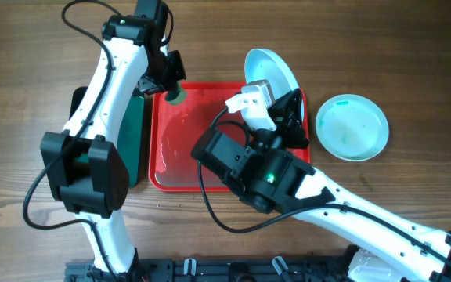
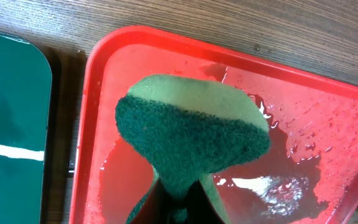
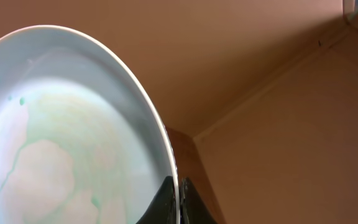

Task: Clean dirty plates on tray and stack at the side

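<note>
Currently, the left gripper (image 2: 180,208) is pinching a green sponge (image 2: 191,130) between closed fingers and holding it above the upper left corner of the red tray (image 1: 180,157), just beside the dark green tray (image 1: 135,133). Water (image 2: 278,183) is pooling in streaks and droplets on the red tray floor under the sponge. The right gripper (image 3: 179,194) is clamping the rim of a pale plate (image 1: 276,66), its fingers closed on either side of the edge. That plate is standing tilted on edge over the tray's upper right corner, and faint greenish smears are showing on its face in the right wrist view. An aqua plate (image 1: 352,127) is lying flat on the wooden table (image 1: 413,47) to the right of the red tray, clear of its rim, with a faint teal smudge showing at its centre.
</note>
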Available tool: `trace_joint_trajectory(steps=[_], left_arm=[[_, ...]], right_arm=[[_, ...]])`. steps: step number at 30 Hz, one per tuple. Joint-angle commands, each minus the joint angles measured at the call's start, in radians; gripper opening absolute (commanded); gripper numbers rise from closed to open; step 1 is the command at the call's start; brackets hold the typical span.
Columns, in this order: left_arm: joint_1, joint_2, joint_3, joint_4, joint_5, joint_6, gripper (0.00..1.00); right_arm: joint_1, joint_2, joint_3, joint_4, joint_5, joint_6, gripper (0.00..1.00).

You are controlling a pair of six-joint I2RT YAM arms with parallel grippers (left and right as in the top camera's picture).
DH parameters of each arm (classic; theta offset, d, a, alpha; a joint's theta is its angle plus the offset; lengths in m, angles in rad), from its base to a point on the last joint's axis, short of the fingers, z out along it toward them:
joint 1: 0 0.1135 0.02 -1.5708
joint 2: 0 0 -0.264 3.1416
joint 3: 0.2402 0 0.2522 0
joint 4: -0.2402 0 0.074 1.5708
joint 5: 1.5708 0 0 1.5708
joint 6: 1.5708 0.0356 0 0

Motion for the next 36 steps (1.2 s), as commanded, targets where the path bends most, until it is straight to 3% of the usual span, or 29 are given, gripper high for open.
trace_joint_trajectory(steps=[1, 6, 10, 13, 17, 24, 31, 32, 33, 35, 36], left_arm=[[0.002, -0.014, 0.006, 0.003, 0.008, 0.013, 0.04], [0.002, -0.014, 0.006, -0.026, -0.011, 0.013, 0.04], [0.031, -0.043, 0.006, -0.123, -0.143, 0.011, 0.04], [0.109, -0.078, 0.006, -0.235, -0.321, -0.041, 0.04], [0.217, -0.074, 0.005, -0.286, -0.366, -0.044, 0.04], [0.309, -0.066, -0.109, -0.243, -0.354, -0.072, 0.04], [0.315, -0.066, -0.359, -0.045, -0.298, -0.071, 0.05], [0.316, -0.066, -0.383, -0.023, -0.298, -0.071, 0.1], [0.316, -0.066, -0.404, 0.0, -0.298, -0.071, 0.23], [0.316, -0.066, -0.439, 0.037, -0.298, -0.071, 0.81], [0.316, -0.066, -0.441, 0.043, -0.298, -0.071, 1.0]], right_arm=[[0.004, -0.02, 0.004, 0.006, 0.034, -0.009, 0.04], [0.004, -0.02, 0.004, 0.007, -0.047, 0.012, 0.04], [0.004, -0.02, 0.004, 0.007, -0.163, 0.045, 0.04], [0.004, -0.02, 0.004, 0.007, -0.238, 0.097, 0.04], [0.002, -0.021, 0.004, 0.023, -0.315, 0.119, 0.04], [-0.035, -0.02, 0.004, 0.05, -0.441, 0.118, 0.04], [-0.091, -0.02, 0.004, 0.098, -0.562, 0.11, 0.04], [-0.096, -0.021, 0.004, 0.1, -0.571, 0.111, 0.04], [-0.103, -0.021, 0.004, 0.1, -0.589, 0.11, 0.04], [-0.11, -0.021, 0.004, 0.101, -0.622, 0.111, 0.04], [-0.114, -0.021, 0.004, 0.104, -0.629, 0.11, 0.04]])
